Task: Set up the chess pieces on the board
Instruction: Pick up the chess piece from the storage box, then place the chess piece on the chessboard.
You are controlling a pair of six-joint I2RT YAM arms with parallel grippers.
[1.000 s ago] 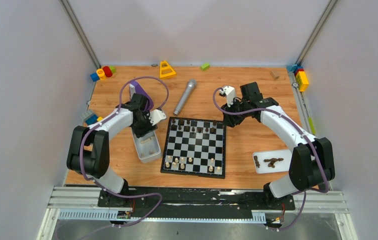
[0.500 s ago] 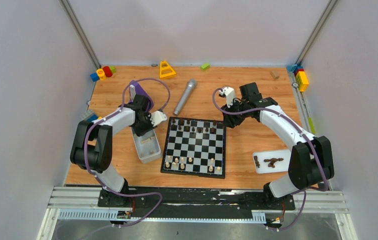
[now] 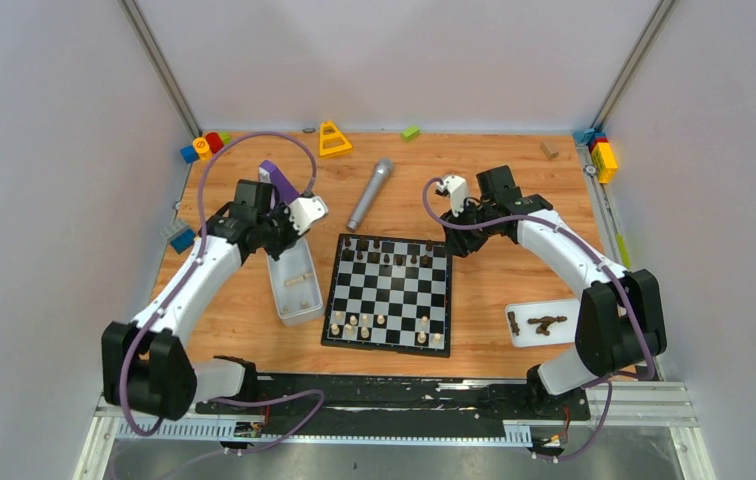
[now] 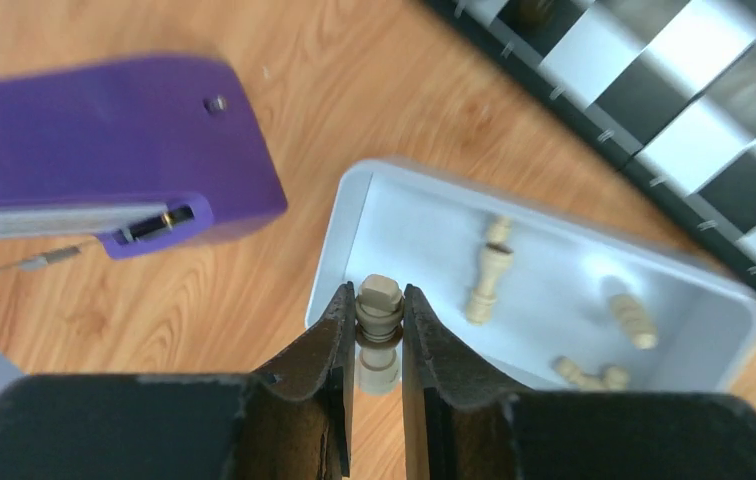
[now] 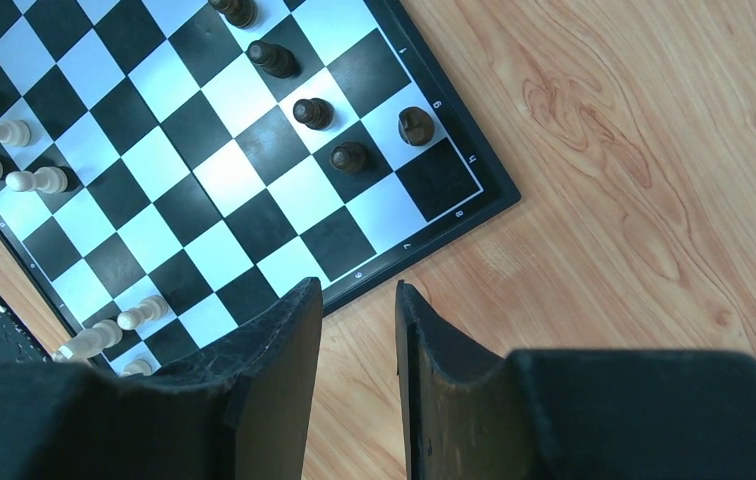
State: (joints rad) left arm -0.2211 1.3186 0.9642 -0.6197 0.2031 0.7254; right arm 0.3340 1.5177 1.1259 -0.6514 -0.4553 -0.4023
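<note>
Left wrist: we list left gripper (image 4: pixel 377 298) clamped on cream chess piece (image 4: pixel 378 372) over white tray (image 4: pixel 346 215); right gripper (image 5: pixel 356 290) narrowly parted, empty.

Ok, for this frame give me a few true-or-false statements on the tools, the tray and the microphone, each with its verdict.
1. The left tool is shut on a light chess piece. True.
2. The right tool holds a dark piece. False: its fingers are apart with nothing between them, over the chessboard edge.
3. The tray below the left tool holds several light pieces lying on their sides. True.
4. The microphone lies on the chessboard. False: it lies on the table beyond the board's far edge.
</note>
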